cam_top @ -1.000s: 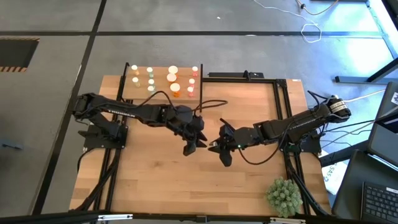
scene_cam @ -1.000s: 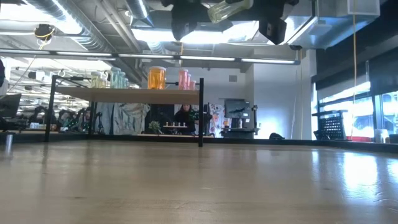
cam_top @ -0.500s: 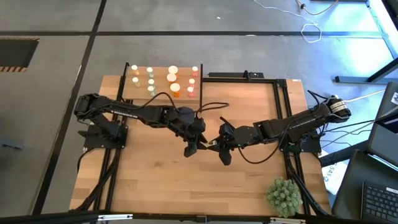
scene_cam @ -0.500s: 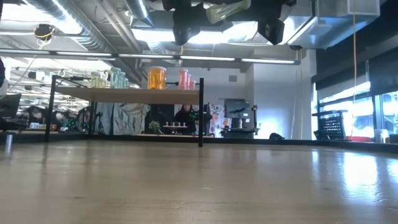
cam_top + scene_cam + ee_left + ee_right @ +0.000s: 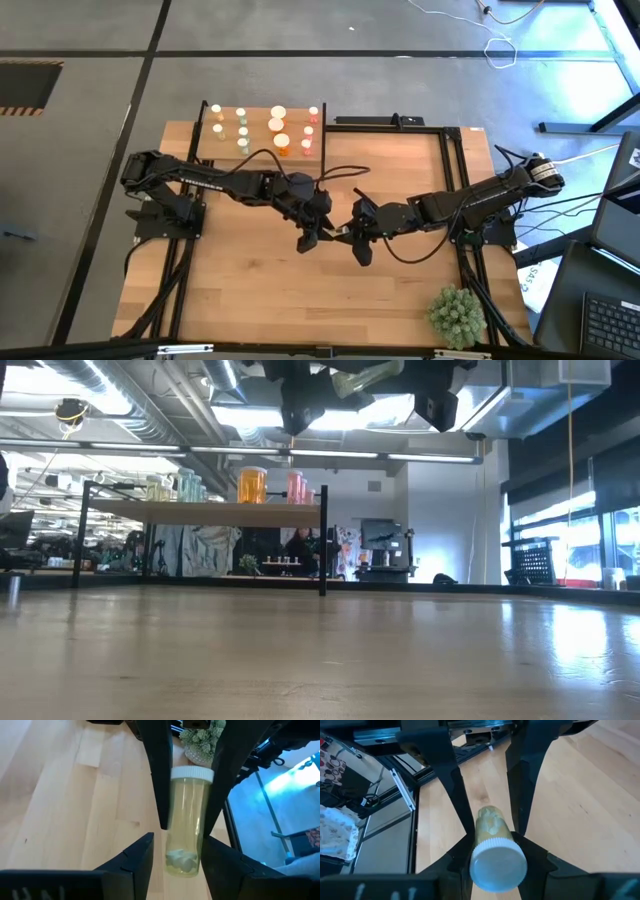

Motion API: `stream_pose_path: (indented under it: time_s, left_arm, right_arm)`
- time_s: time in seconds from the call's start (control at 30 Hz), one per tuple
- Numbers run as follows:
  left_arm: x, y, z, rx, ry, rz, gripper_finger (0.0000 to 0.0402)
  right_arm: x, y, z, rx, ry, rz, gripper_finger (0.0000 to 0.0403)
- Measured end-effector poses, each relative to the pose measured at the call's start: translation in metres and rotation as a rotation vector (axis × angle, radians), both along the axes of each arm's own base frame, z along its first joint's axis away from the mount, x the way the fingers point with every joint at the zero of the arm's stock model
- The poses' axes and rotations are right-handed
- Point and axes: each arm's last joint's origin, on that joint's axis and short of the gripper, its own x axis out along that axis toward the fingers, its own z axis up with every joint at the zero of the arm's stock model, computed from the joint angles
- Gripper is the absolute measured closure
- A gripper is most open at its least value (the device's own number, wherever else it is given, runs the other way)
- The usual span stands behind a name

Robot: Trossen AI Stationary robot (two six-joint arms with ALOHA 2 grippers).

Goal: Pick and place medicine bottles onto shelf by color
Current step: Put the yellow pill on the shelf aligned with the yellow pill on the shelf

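High view: left gripper (image 5: 312, 237) and right gripper (image 5: 352, 238) meet nose to nose above the wooden worktop (image 5: 250, 300), well short of the light wooden shelf (image 5: 262, 155).

Left wrist view: pale green clear medicine bottle with white cap (image 5: 187, 820) lies between both pairs of fingers, each partly closed on it.

Right wrist view: cap end sits in the right gripper. Risk: an early release or mismatched pull drops the bottle.

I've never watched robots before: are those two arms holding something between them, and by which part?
Yes, one pale green bottle. The right end effector grips near its cap; the left end effector straddles its pill end.
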Motion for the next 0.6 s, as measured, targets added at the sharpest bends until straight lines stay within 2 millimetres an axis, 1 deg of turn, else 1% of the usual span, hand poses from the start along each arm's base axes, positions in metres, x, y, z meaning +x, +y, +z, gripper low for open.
stream_pose_path:
  time_s: [0.6]
  left_arm:
    - [-0.0001, 0.0003, 0.0004, -0.025, 0.001, -0.026, 0.0250]
  right_arm:
    - [-0.0003, 0.0012, -0.0002, 0.024, 0.008, 0.036, 0.0289]
